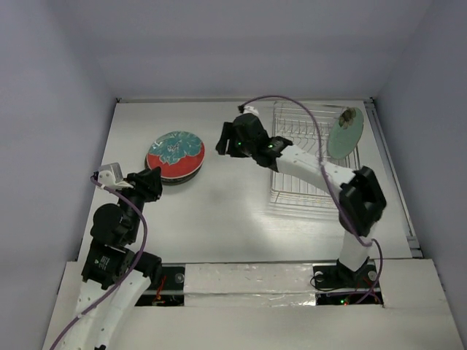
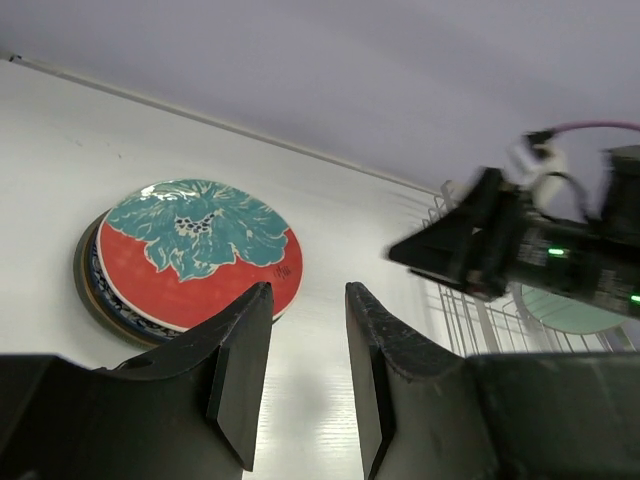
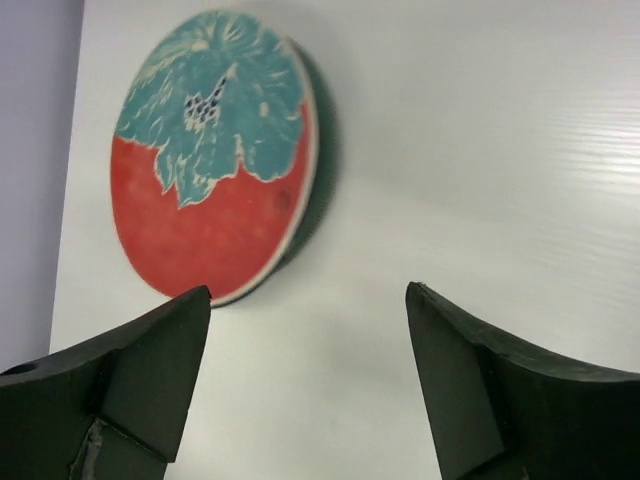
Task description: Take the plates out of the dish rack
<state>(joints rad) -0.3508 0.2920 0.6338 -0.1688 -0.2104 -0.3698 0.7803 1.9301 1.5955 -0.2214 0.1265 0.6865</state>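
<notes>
1. Between the fingers of my right gripper (image 3: 305,300) I see only bare table (image 3: 480,150). The jaws stand wide apart and hold nothing.
2. Just ahead of those fingertips, a little to one side, the plate stack (image 3: 205,150) lies flat on the table with a red-and-teal flowered plate on top. It is near my right gripper but not touching it.
3. Behind that gripper, back along my forearm, sits the dish rack (image 1: 292,195). One pale green plate (image 1: 344,135) stands on edge at the rack's far side, well apart from my fingers. I can make out no other plate in the wires.
4. Beyond the stack, on the side away from my right gripper, my left gripper (image 2: 308,300) points toward the stack. Its jaws are a narrow gap apart and empty, close to the stack's edge without contact.
5. I judge this to be the gap between plates: my right hand is empty by the stack, and the green plate is not yet fetched. The unloading looks nearly finished.
6. The next move calls for:
   - swinging my right gripper away from the stack and over the rack;
   - turning the wrist so the open jaws straddle the upright rim;
   - closing on the top edge;
   - lifting straight up until the plate clears the wires, then carrying it across.
</notes>
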